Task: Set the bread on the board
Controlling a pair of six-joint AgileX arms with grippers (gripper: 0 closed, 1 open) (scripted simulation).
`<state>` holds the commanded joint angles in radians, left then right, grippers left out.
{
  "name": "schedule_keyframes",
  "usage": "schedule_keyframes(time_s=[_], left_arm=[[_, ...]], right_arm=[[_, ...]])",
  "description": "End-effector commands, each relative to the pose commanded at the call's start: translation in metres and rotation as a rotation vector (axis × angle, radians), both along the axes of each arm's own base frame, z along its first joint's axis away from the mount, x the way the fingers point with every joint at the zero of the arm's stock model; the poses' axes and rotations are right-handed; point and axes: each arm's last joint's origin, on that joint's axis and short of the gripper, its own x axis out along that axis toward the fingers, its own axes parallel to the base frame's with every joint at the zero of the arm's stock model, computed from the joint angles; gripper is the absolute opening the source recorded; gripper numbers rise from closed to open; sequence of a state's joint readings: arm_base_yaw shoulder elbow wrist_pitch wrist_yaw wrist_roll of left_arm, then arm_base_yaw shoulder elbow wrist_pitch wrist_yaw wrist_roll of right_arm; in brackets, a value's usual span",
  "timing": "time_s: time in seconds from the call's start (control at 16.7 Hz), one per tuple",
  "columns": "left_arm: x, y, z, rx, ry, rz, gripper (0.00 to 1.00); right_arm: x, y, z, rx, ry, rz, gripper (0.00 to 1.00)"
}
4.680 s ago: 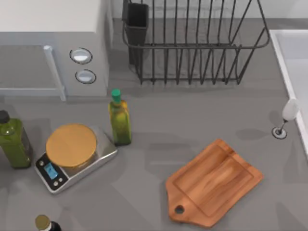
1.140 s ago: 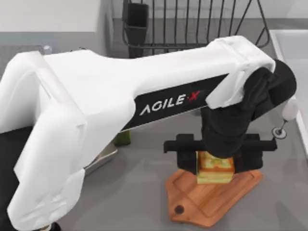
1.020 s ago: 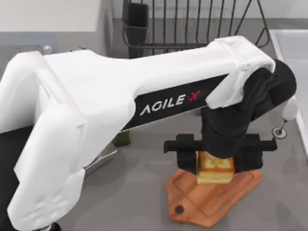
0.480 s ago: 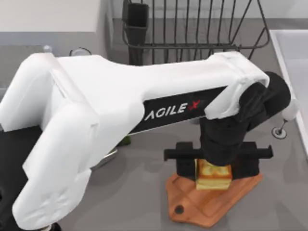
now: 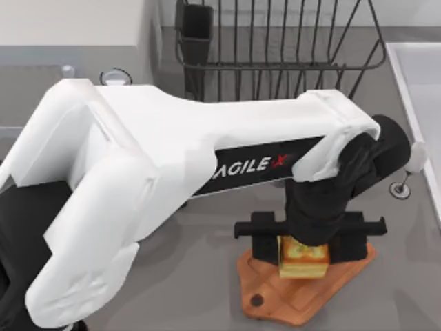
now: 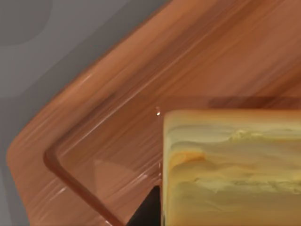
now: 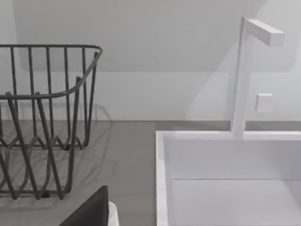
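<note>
The bread [image 5: 303,261], a small golden-yellow chunk with a toasted crust, sits between the black fingers of my left gripper [image 5: 307,243], which is shut on it. It is over the middle of the reddish-brown board [image 5: 272,289], very close to the surface; whether it touches I cannot tell. In the left wrist view the bread [image 6: 230,165] hangs low over the board's flat inner area, inside the groove. My left arm reaches across the table from the left and hides much of it. My right gripper [image 7: 89,212] is parked off by the sink, seen as a dark sliver.
A black wire dish rack [image 5: 275,41] stands at the back. A wine glass [image 5: 413,160] is right of the board, beside the white sink [image 5: 420,76]. The right wrist view has the rack [image 7: 42,117], the sink basin [image 7: 225,179] and a white faucet [image 7: 244,75].
My left gripper has come down with the bread, closer to the board, and the arm has shifted slightly. In the oldest frame the board lay bare with no arm over it.
</note>
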<state>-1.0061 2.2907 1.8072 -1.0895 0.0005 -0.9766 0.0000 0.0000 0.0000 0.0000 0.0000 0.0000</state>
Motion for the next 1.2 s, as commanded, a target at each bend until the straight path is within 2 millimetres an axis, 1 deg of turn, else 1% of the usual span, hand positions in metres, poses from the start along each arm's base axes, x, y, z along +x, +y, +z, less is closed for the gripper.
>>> schedule_keyframes(time_s=[0.06, 0.84, 0.9, 1.2], left_arm=[[0.0, 0.0, 0.0, 0.0, 0.0, 0.0, 0.0], [0.0, 0.0, 0.0, 0.0, 0.0, 0.0, 0.98], [0.0, 0.0, 0.0, 0.0, 0.0, 0.0, 1.0], [0.0, 0.0, 0.0, 0.0, 0.0, 0.0, 1.0]], right_arm=[[0.0, 0.0, 0.0, 0.0, 0.0, 0.0, 1.0], [0.0, 0.0, 0.0, 0.0, 0.0, 0.0, 1.0], [0.0, 0.0, 0.0, 0.0, 0.0, 0.0, 1.0], [0.0, 0.0, 0.0, 0.0, 0.0, 0.0, 1.0]])
